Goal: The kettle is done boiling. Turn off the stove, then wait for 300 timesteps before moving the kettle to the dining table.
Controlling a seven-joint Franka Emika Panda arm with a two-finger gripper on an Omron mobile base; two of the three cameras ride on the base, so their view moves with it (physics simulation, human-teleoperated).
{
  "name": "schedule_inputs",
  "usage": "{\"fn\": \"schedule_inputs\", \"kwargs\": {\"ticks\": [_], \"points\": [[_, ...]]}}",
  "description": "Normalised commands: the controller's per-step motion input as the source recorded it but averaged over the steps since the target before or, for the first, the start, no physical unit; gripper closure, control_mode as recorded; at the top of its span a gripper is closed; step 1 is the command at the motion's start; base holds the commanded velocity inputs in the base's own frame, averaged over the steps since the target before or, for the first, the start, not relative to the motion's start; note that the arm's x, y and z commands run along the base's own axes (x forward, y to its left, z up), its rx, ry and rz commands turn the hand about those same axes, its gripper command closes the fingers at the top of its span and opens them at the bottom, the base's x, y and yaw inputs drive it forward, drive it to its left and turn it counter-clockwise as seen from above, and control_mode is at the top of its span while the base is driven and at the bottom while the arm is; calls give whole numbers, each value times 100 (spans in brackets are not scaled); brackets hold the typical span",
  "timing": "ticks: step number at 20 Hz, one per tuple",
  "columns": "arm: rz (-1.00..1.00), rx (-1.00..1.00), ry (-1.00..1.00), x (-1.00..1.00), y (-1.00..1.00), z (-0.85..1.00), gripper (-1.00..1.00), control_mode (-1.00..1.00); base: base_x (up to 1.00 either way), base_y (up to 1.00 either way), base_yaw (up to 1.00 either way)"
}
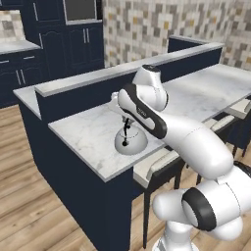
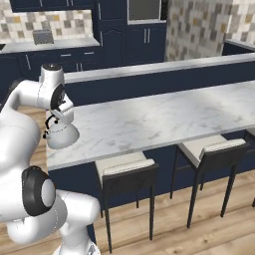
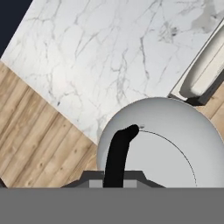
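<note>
Arm reaches forward and down over the table (image 1: 88, 137), gripper (image 1: 126, 123) closed on the black handle (image 3: 117, 155) of the kettle (image 1: 131, 141) near the table's front edge, while the right base view shows two stools (image 2: 127, 172) side by side.

Kitchen, navy cabinets (image 2: 74, 60), marble dining table (image 2: 164, 117)
</note>
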Motion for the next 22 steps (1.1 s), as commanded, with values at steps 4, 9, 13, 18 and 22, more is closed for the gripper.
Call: {"fn": "schedule_inputs", "kwargs": {"ticks": [4,9,13,18,22], "points": [[0,0,0,0,0,0,100,100,10,0,2],[0,0,0,0,0,0,100,100,4,0,0],[0,0,0,19,3,-9,100,-100,0,0,0],[0,0,0,20,0,-13,100,-100,0,0,0],[0,0,1,33,5,-16,100,-100,0,0,0]]}}
